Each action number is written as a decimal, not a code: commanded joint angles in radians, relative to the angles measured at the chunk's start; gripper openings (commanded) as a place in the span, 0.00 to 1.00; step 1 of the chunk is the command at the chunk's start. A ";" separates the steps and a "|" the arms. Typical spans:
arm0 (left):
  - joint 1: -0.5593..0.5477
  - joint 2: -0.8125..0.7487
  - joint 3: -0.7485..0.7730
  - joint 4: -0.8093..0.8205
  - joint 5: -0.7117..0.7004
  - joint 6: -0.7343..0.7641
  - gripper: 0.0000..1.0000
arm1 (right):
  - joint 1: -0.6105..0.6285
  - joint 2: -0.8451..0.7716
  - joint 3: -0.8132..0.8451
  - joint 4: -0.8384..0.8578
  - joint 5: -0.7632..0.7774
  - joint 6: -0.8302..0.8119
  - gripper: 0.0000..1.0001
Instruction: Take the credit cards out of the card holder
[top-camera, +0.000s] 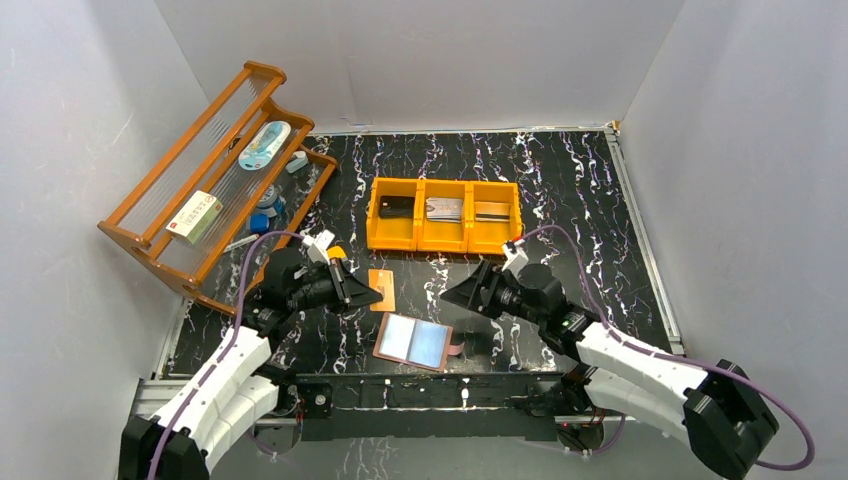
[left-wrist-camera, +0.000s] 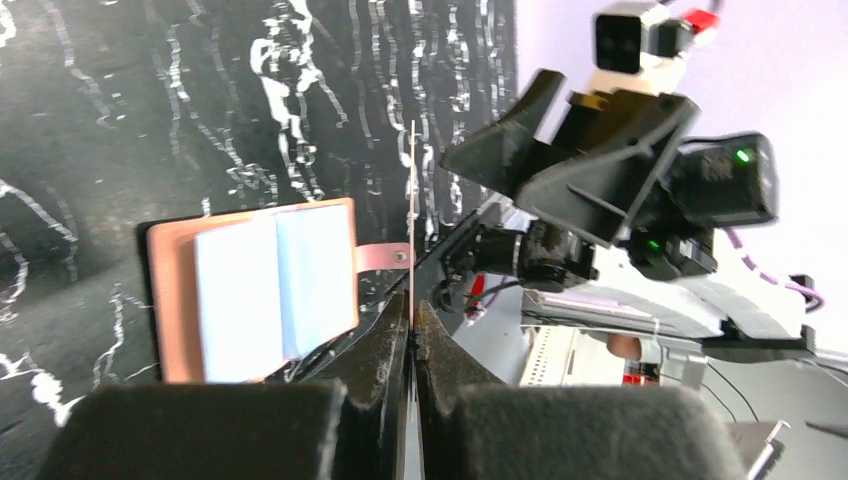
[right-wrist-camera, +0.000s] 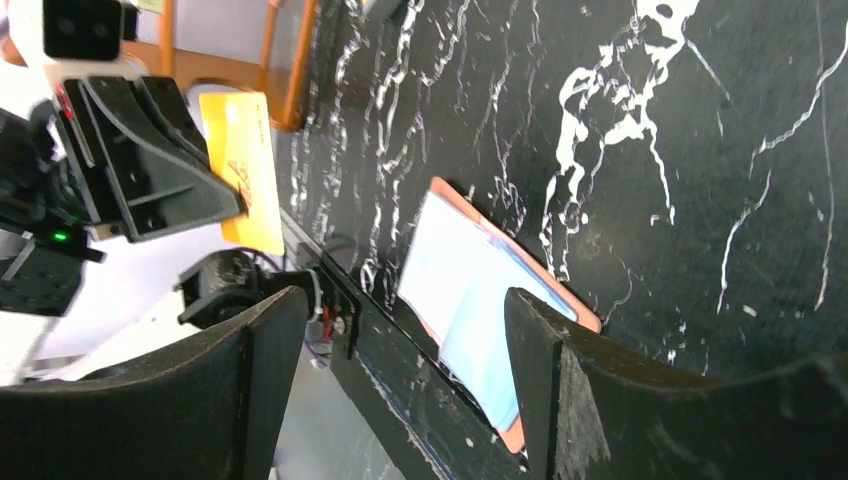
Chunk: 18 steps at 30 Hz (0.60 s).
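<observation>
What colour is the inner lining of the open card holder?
The card holder has a pale blue lining; clearest in the left wrist view.

Both arms reach forward from their bases at the near edge and bend inward, so the two grippers point at each other across the middle of the table, close together but not touching. The left arm (top-camera: 225, 375) rises from the lower left, its white forearm angled up and to the right. The left gripper (top-camera: 372, 296) has its fingers pressed together on a thin orange credit card (top-camera: 381, 290), which the left wrist view shows edge-on between the pads. The right arm (top-camera: 630, 360) stretches in from the lower right. The right gripper (top-camera: 447, 297) stands with its jaws spread wide, nothing between them.
</observation>
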 joint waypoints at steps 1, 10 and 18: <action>0.006 -0.068 -0.009 0.113 0.110 -0.077 0.00 | -0.121 0.028 -0.016 0.191 -0.248 0.026 0.80; 0.005 -0.055 -0.020 0.212 0.161 -0.135 0.00 | -0.148 0.194 0.101 0.372 -0.427 0.067 0.75; -0.047 -0.014 -0.026 0.317 0.167 -0.188 0.00 | -0.100 0.327 0.140 0.592 -0.475 0.148 0.65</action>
